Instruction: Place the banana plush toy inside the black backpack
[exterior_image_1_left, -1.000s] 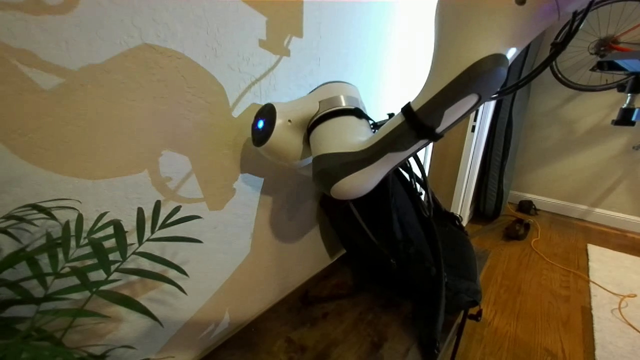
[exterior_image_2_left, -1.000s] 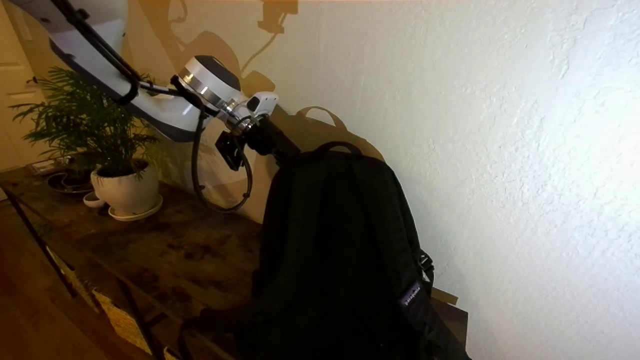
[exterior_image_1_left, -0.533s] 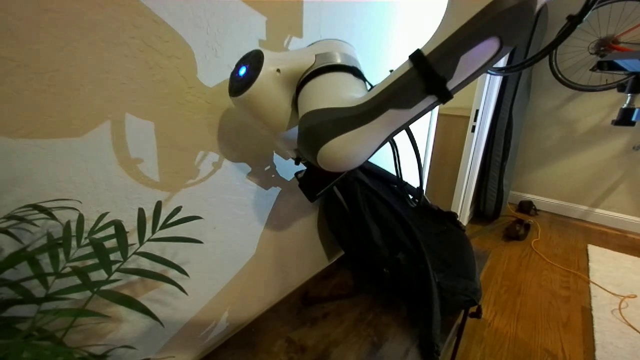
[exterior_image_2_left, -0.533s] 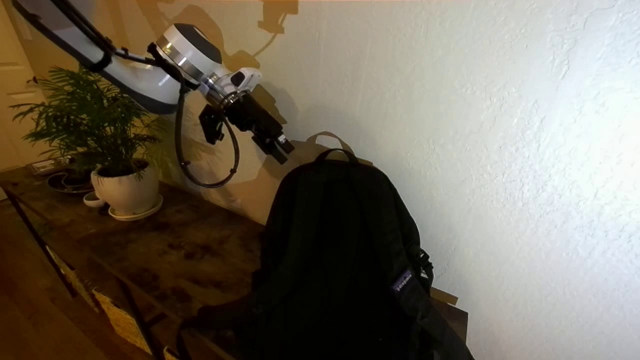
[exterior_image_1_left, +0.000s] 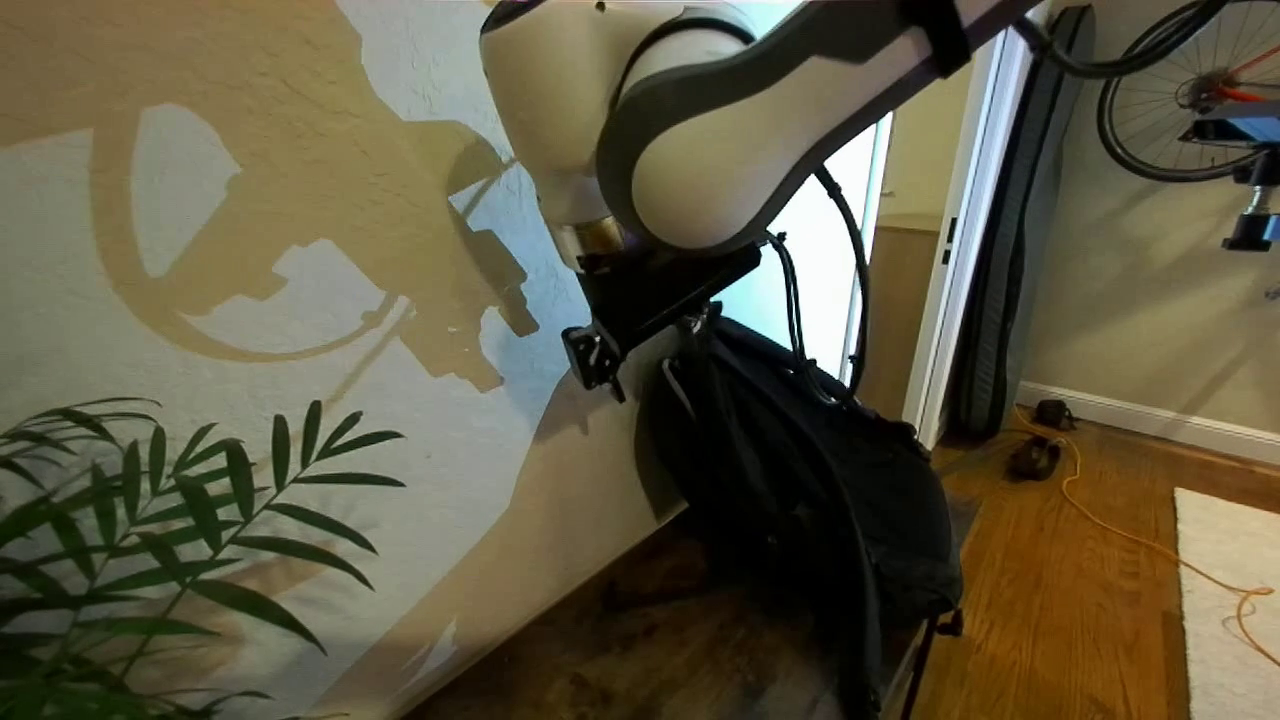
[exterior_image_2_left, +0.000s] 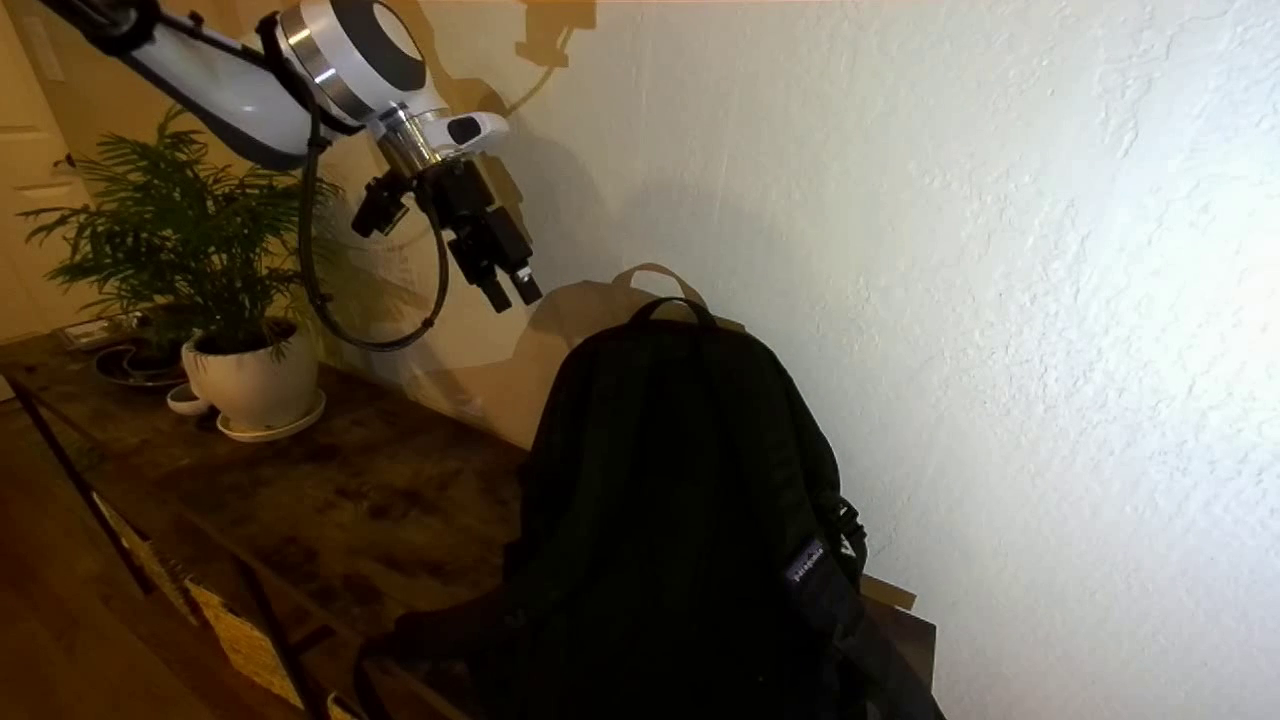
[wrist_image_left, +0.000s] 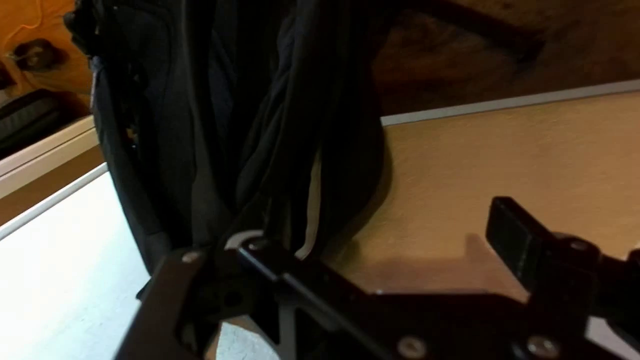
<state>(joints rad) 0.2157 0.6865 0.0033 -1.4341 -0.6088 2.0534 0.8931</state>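
Wrist view: my claw (wrist_image_left: 378, 226) is spread, empty, near the top of the backpack (wrist_image_left: 230, 125). Banana unseen, likely inside it; I judge release done, so next I'd back clear.

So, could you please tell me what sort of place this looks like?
Probably a room in a home, judging by the potted plant, the bicycle wheel and the pale rug on the wooden floor.

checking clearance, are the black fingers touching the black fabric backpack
No, in an exterior view pale textured wall shows between the fingers and backpack.
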